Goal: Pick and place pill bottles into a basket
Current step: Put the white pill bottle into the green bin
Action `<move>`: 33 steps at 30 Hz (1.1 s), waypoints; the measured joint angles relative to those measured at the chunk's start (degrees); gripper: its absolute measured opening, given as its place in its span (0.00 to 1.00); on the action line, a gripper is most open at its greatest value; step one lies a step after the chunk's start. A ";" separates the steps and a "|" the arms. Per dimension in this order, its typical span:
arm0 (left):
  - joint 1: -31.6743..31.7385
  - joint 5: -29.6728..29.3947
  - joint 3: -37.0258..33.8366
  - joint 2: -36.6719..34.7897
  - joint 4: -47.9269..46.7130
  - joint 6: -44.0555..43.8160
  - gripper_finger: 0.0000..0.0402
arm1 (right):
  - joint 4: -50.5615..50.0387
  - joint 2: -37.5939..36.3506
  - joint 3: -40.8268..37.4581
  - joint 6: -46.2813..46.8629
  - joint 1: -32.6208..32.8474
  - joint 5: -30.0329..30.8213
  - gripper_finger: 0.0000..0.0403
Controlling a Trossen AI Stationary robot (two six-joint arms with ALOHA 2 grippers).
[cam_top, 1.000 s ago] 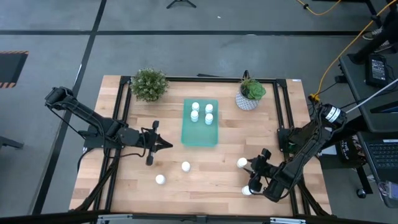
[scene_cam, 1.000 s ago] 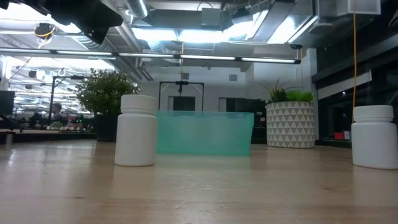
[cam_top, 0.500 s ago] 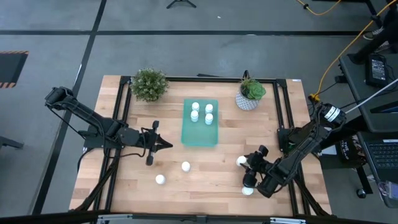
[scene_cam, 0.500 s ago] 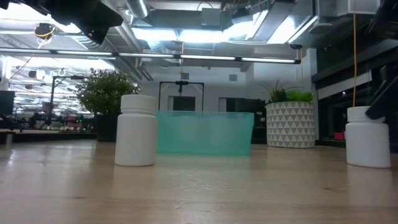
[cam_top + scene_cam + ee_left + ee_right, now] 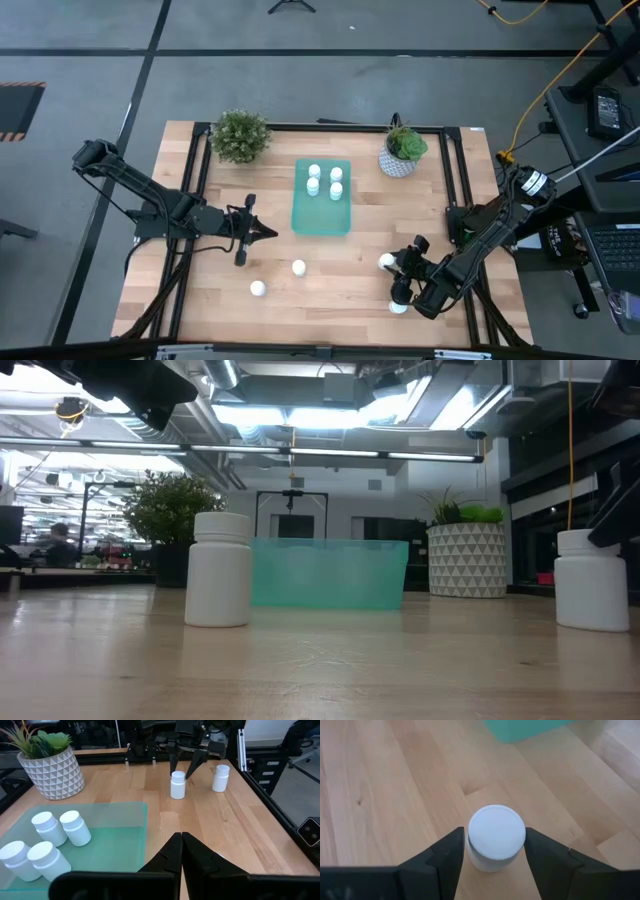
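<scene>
The teal basket [image 5: 322, 212] lies at mid-table with several white pill bottles [image 5: 314, 173] in it. Four more bottles stand on the wood: one [image 5: 387, 262] between my right gripper's fingers, one [image 5: 399, 306] near the front edge, and two [image 5: 299, 267] left of centre. My right gripper [image 5: 393, 265] is open and points down over the first bottle [image 5: 496, 837], one finger on each side of its cap. My left gripper [image 5: 268, 232] is shut and empty, left of the basket. My right gripper comes from above and straddles the bottle's cap [image 5: 496, 832]. In the low view one finger [image 5: 612, 520] lies against the bottle's upper right side [image 5: 600, 545]. I cannot tell whether the other finger touches. The bottle stands upright on the table.
A bushy plant [image 5: 240, 135] stands at the far left and a white patterned plant pot [image 5: 402, 155] at the far right of the basket. Black frame rails run along the table's left and right sides. Bare wood lies between the basket and the loose bottles.
My right gripper has gone a little toward the table's left, over the bottle, which now stands between its fingers. The bottle has slid slightly toward the table's left and stays upright.
</scene>
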 joint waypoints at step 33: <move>0.01 0.01 0.01 0.02 -0.86 0.00 0.01 | 0.39 0.02 0.00 -3.21 -2.90 -1.97 0.37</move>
